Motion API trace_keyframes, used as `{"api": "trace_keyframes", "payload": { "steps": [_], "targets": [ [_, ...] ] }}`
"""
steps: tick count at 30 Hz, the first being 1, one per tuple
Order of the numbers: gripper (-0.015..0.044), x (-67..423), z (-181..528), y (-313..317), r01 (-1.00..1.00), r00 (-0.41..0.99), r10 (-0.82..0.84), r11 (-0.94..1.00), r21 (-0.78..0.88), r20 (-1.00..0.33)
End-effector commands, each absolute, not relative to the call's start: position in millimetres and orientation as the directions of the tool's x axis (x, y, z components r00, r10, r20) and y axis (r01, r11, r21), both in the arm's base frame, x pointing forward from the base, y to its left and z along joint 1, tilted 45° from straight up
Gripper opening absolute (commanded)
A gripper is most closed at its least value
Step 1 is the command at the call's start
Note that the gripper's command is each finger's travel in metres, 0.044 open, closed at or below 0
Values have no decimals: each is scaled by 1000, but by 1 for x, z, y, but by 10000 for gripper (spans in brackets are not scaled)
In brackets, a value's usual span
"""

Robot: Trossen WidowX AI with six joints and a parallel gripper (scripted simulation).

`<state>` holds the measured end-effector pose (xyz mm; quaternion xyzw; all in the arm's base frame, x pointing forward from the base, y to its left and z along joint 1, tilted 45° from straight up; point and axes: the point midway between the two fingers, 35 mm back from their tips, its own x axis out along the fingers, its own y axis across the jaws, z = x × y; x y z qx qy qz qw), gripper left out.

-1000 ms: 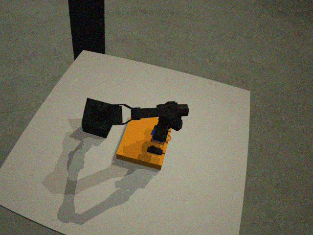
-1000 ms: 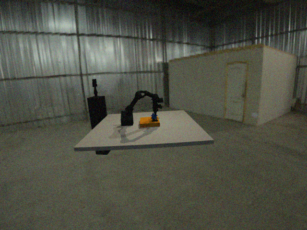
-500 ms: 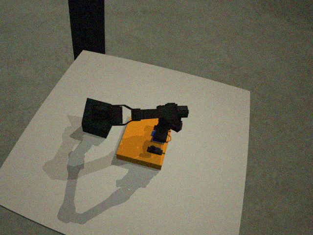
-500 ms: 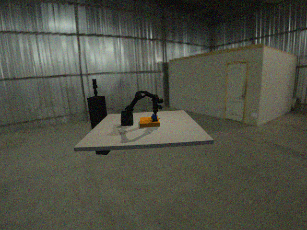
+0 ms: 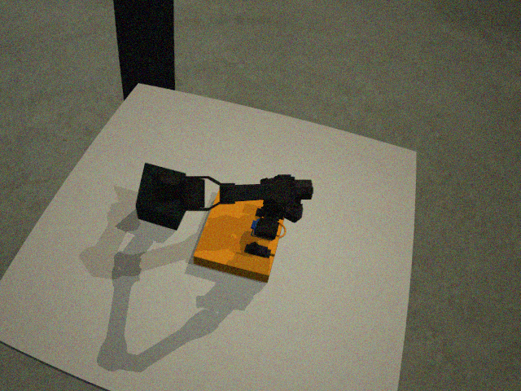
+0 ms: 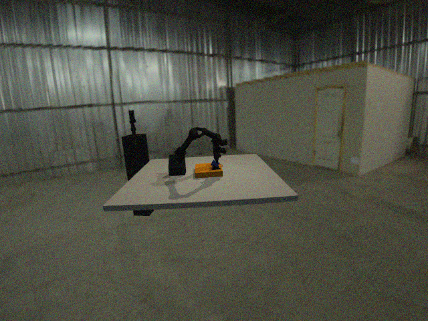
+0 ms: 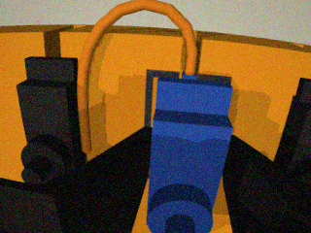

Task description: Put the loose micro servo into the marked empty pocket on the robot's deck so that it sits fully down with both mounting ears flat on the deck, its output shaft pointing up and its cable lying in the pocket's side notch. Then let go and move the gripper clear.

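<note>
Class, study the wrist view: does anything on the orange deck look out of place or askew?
The blue micro servo, held in the end effector, is not seated yet; its orange cable arches above the deck rather than lying in a notch.

Deck [image 5: 222, 239] on table [image 5: 336, 252]; servo [image 7: 190, 155] in claw [image 7: 185, 175], above deck.

Top view: gripper [image 5: 265, 227] covered most of the blue servo [image 5: 254, 226]; only a sliver showed at its left. Pocket underneath hidden. Exterior view: servo [image 6: 215, 164] too small to tell ears or seating. Wrist view: both fingers cut off by the bottom edge, servo body blocked the pocket [image 7: 155, 87] behind it, black servo [image 7: 303, 116] at right cut by the frame edge.
</note>
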<state>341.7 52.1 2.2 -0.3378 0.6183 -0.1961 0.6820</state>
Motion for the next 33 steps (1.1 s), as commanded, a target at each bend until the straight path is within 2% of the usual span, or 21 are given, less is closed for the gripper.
{"api": "trace_keyframes", "payload": {
  "steps": [1,32,33],
  "targets": [
    [0,342,-1,50,-160,161,-688,689,-707,-708],
    [0,346,-19,31,-159,161,-689,689,-707,-707],
    [26,346,-19,32,-159,161,-689,689,-707,-707]
  ]
}}
